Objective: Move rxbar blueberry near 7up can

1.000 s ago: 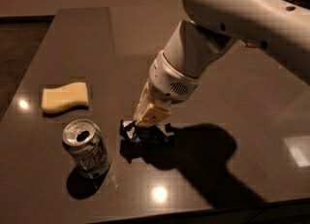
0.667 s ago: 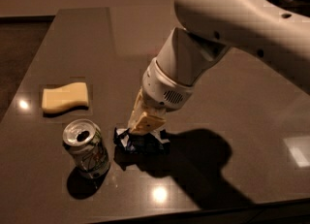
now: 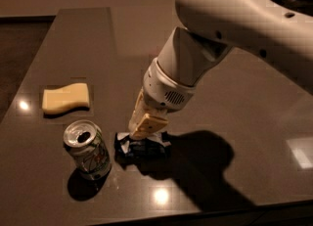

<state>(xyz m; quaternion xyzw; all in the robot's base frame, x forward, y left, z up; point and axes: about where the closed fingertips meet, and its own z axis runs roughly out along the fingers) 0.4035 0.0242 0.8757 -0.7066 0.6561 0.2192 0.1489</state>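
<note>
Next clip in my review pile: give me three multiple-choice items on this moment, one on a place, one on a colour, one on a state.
1. Where is the end effector?
A. Down at the rxbar blueberry
B. Raised out of the top of the picture
C. Parked far off to the side

2. What colour is the block on the table?
A. Red
B. Pale yellow
C. Green

3. How is the 7up can placed?
A. Lying on its side
B. Crushed flat
C. Standing, with its top opened

Answers:
1 A: the end effector's tip meets the dark wrapper, which lies just beside the can.
2 B: the block is a light yellow against the dark tabletop.
3 C: the silver top faces up and shows a dark opening.
</note>
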